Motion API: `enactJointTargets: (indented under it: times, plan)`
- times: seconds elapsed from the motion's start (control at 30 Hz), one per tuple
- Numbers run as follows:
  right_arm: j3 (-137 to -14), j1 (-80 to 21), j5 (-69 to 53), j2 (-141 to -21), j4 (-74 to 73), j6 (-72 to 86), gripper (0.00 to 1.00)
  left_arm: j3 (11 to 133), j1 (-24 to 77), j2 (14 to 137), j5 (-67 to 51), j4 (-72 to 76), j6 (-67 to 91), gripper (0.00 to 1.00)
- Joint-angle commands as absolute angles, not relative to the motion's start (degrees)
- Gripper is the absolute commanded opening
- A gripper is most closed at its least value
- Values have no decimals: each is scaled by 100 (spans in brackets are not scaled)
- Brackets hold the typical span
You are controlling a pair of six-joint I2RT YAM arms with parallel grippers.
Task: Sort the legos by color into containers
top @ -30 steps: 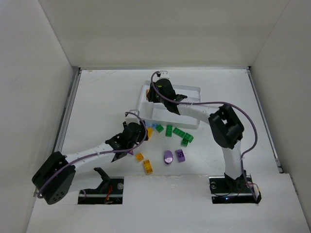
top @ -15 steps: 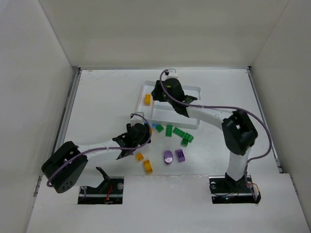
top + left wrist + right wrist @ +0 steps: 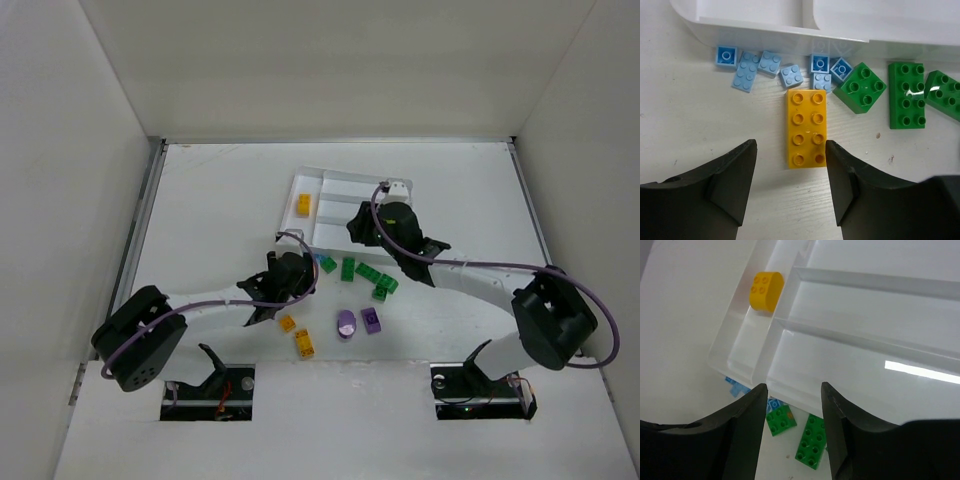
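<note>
The white tray (image 3: 352,190) lies at the table's middle back. One yellow brick (image 3: 303,205) lies in its short left end section, also in the right wrist view (image 3: 765,290). My left gripper (image 3: 303,270) is open and low over the table. A yellow two-by-four brick (image 3: 807,128) lies just ahead of its fingertips (image 3: 791,167). Several pale blue bricks (image 3: 770,67) lie along the tray wall (image 3: 780,27). My right gripper (image 3: 366,228) is open and empty above the tray's near edge (image 3: 792,407). Green bricks (image 3: 348,268) lie below it.
More green bricks (image 3: 380,282) lie right of the left gripper, also seen in the left wrist view (image 3: 906,102). Two purple bricks (image 3: 358,322) and two small yellow bricks (image 3: 295,334) lie nearer the arm bases. The enclosure's white walls stand at the left, right and back.
My right gripper left a yellow brick in the tray's end section and drew back right and toward me. My left gripper moved a little right, toward the tray.
</note>
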State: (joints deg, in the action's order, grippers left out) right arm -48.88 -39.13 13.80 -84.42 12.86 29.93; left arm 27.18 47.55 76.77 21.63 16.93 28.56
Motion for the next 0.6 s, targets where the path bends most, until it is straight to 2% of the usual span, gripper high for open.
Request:
enactJointTargets:
  times: [0.0, 0.17, 0.3, 0.4, 0.57]
  plan:
    - [-4641, -4073, 1529, -8095, 1687, 3041, 53, 2936, 4803, 7716, 2180, 2029, 2830, 54]
    - [-4307, -4170, 1591, -7893, 1766, 3102, 54, 3111, 4873, 8173, 2074, 2180, 2786, 53]
    - [-4070, -4214, 1591, -7656, 1802, 3138, 55, 3269, 4856, 8630, 2197, 2075, 2804, 41]
    - [-3868, -4284, 1591, -7445, 1802, 3164, 55, 3357, 4899, 8535, 2355, 1829, 2839, 25]
    - [-3315, -4442, 1766, -6944, 1740, 3217, 54, 3489, 4953, 7605, 2461, 1653, 2786, 20]
